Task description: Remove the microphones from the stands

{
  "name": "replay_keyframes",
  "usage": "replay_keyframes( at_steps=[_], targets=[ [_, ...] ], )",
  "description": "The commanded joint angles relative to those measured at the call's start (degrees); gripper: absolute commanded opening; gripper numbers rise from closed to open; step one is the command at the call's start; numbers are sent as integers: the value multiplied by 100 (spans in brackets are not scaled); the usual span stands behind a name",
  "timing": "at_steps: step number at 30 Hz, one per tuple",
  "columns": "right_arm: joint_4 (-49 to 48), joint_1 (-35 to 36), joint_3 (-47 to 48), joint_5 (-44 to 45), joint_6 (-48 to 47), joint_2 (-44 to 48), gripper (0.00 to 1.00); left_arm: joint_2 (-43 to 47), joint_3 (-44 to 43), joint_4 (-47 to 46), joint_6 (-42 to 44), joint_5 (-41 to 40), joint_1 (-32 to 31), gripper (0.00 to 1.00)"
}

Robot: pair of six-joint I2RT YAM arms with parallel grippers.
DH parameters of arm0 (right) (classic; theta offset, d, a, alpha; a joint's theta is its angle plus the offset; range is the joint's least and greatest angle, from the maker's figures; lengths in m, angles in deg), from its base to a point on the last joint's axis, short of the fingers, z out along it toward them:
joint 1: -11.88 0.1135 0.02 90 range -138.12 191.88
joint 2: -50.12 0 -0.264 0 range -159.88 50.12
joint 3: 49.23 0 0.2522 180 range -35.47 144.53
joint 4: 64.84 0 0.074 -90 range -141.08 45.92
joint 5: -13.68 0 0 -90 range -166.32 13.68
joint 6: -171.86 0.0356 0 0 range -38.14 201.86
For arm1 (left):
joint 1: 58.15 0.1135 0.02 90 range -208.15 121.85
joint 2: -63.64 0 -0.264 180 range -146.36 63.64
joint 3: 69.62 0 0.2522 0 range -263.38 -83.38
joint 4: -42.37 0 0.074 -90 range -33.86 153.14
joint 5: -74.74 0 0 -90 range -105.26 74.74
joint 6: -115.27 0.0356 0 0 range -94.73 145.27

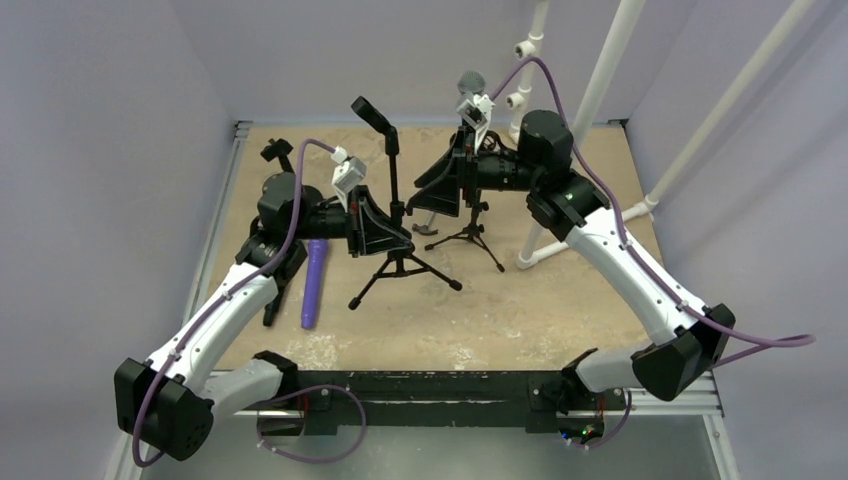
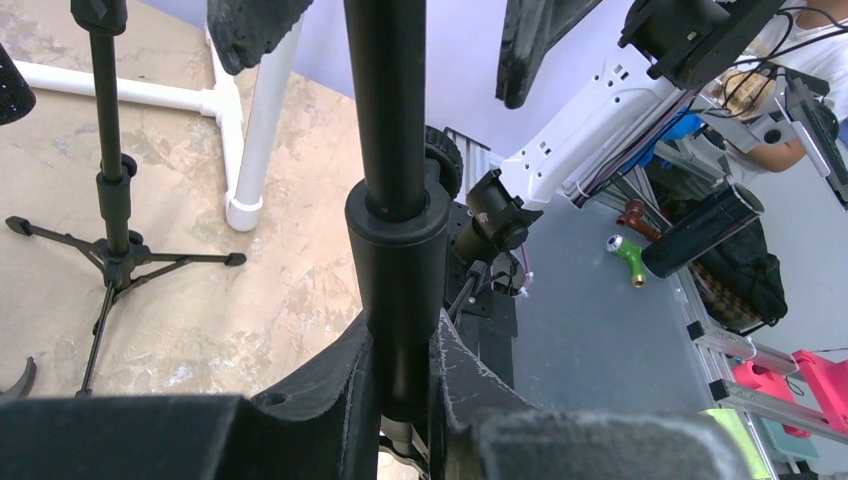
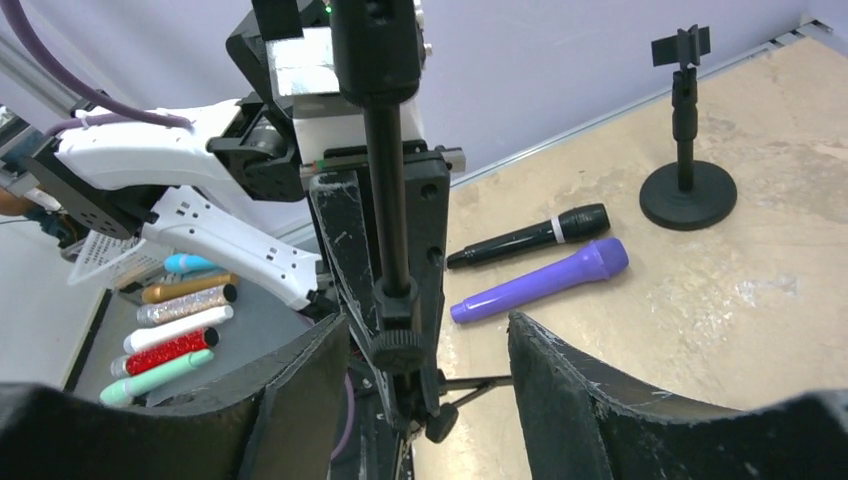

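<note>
Clamped the left hand point(image 2: 400, 395) shut on the stand pole point(image 2: 392, 120). Held the right hand point(image 3: 428, 330) part open nearby, gripping nothing. Saw black microphone point(image 3: 530, 237) beside purple microphone point(image 3: 545, 283) on the worktop point(image 3: 750, 300).

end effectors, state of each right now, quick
left end effector: closed on the stand
right end effector: open, holding nothing
</note>
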Motion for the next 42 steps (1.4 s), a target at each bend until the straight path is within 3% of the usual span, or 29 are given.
replay_keyframes(
  at_steps=[1, 21, 33, 38, 42],
  targets=[
    [-180, -49, -240, -191, -150, 185, 57, 198, -68, -219, 159, 80, 31, 0],
    [-1093, 18, -706, -776, 465, 26, 41, -19, -187, -164, 172, 89, 31, 0],
    [-1108, 103, -785, -794, 396, -65, 21, -90, -221, -209, 106, 115, 31, 0],
    [-626, 98, -646, -702, -166, -41, 0, -74, -183, -200, 110, 139, 35, 0],
    [433, 95, -401, -510, -1305, 3, 0, -62, -145, -255, -20, 258, 31, 0]
  ],
)
